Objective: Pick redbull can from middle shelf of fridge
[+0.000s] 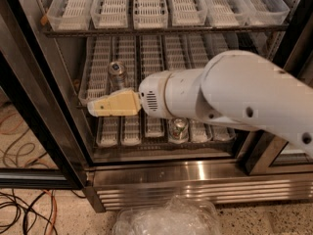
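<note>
The redbull can (117,74), slim and silver-blue with a shiny top, stands upright in the second lane from the left of the middle shelf (100,67) in the open fridge (195,174). My gripper (96,107), cream-yellow on a thick white arm, points left in front of the shelf's front edge. It sits just below and slightly left of the can, apart from it. The arm hides the front part of the right half of the middle shelf.
A shorter silver can with greenish markings (178,129) stands on the lower shelf. The top shelf holds slotted trays (151,6). A black door frame (29,97) stands at the left. A crumpled clear plastic bag (166,219) and cables (24,209) lie on the floor.
</note>
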Controlling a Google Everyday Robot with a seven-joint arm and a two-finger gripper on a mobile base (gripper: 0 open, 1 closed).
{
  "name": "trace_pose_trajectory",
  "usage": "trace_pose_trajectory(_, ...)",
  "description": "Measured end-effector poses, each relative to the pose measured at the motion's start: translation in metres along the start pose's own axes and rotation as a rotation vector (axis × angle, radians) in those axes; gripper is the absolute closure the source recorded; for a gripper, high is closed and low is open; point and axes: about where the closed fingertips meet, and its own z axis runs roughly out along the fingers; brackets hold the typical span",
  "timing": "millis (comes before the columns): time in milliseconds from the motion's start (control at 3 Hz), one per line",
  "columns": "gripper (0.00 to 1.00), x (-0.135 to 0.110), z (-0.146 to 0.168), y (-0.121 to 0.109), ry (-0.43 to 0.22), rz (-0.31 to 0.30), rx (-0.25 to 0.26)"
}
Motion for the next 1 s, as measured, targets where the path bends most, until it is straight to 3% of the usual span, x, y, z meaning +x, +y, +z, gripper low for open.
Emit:
trace_pose_trajectory(333, 0.00, -0.010, 0.001, -0.012, -0.054, 0.085, 0.059)
trace_pose_trajectory(1000, 0.00, -0.011, 0.011, -0.014, -0.074, 0.111, 0.074)
